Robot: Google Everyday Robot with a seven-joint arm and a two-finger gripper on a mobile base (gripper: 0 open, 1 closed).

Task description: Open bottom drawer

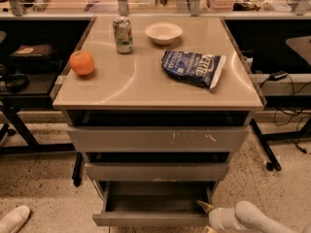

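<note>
Camera view: bottom drawer (154, 219) pulled out; claw (207, 214) at its right front corner, grip unclear.

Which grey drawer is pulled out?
The bottom drawer, the narrowest front: it alone shows its box interior. The gripper is at its right front corner.

Lower right corner: I am viewing my arm (248, 218), which is showing smooth, rounded off-white segments. It is narrowing into the gripper (204, 207), pale yellow at its tip, beside the bottom drawer (150, 219) front's right end.
</note>
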